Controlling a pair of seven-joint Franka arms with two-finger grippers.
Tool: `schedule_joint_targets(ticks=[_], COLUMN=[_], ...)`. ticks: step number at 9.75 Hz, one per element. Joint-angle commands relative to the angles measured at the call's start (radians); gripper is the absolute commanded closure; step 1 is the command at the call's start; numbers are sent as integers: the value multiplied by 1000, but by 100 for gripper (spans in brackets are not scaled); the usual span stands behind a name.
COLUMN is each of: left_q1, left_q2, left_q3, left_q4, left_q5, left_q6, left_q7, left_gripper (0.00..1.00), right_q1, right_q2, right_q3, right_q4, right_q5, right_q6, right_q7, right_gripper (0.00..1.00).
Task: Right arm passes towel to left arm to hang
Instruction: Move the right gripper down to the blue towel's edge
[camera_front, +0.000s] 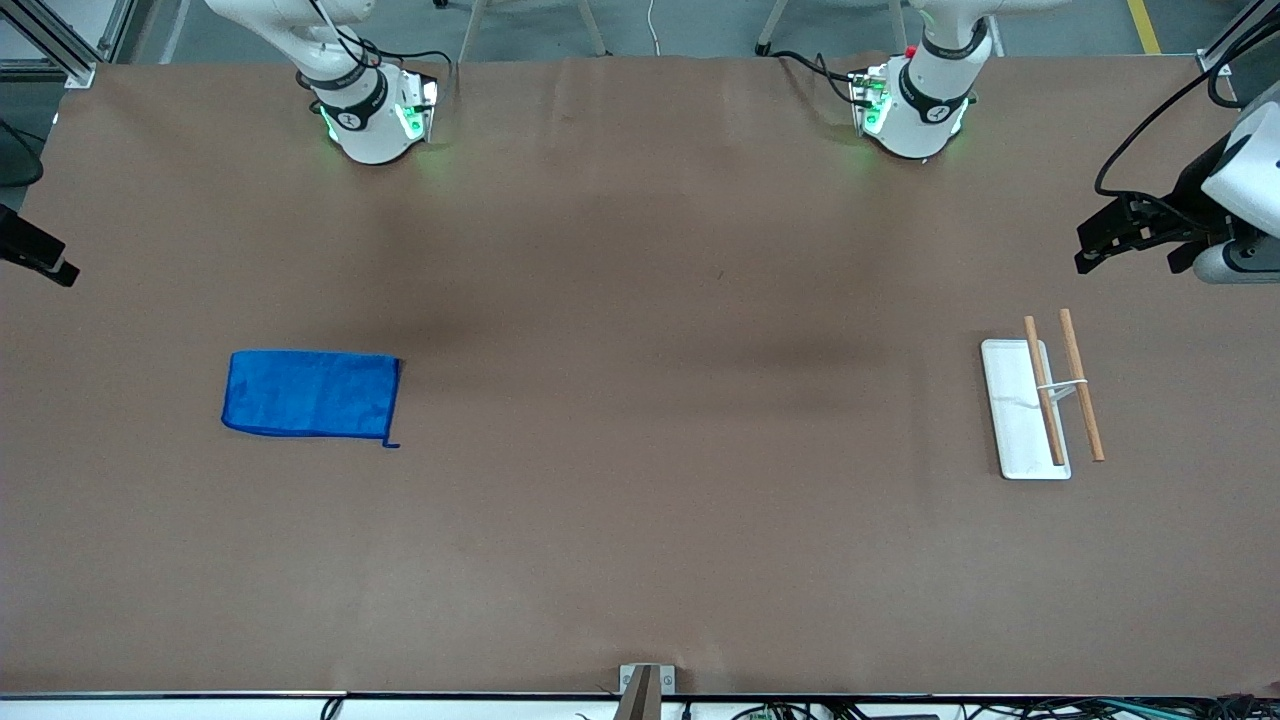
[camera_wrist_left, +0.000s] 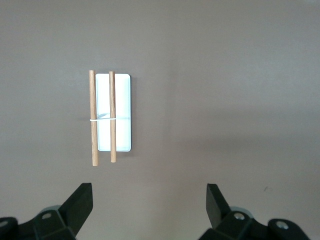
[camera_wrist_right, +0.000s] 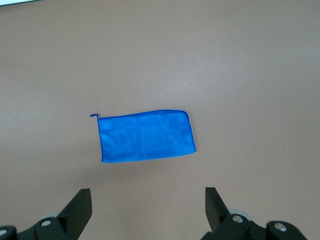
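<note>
Untouched, flat blue microfibre towel (camera_front: 311, 393) lies on brown counter (camera_front: 640, 520) below released right pincer (camera_wrist_right: 147, 210); released left pincer (camera_wrist_left: 148, 210) hovers over white wooden-railed rack (camera_front: 1040, 400). Nothing done.

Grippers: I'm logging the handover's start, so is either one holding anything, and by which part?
Nothing is held. The left gripper and right gripper are both open, and the towel lies flat on the table.

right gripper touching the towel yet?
Apart. The right wrist view shows the right gripper open, with bare table between its fingertips and the towel, which lies flat.
</note>
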Motion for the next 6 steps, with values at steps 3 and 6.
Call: schedule_joint_targets(ticks=[3,6], left_q1=[1,7], left_q2=[15,26], left_q3=[-3,-3], left_q4=[-15,-15], left_q5=[-4,-2], left_q6=[8,10], left_q7=[15,15], left_gripper=[0,0], right_q1=[3,-33], right_q2=[79,278], right_q3=[1,2], right_q4=[-234,-328], right_q5=[3,3], right_q6=[180,441], right_q7=[-46,-222], right_gripper=[0,0])
